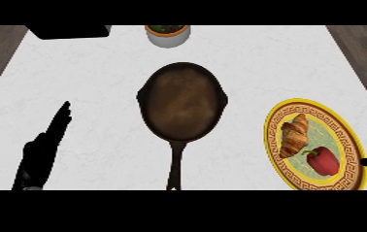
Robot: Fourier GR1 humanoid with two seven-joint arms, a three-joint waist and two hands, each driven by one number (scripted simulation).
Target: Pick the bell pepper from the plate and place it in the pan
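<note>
Down at the lower left, my left robot hand rests open on the white table, fingers straight and pointing away from me, holding nothing. My right robot hand is out of sight, so I cannot tell its state. Across from it, the dark pan sits in the middle with its handle toward me and nothing in it, ready to receive. At the right, the yellow-rimmed plate carries a croissant and, just beside it, the bell pepper: red, glossy, lying on its side, untouched. Reaching it looks like right-hand work.
</note>
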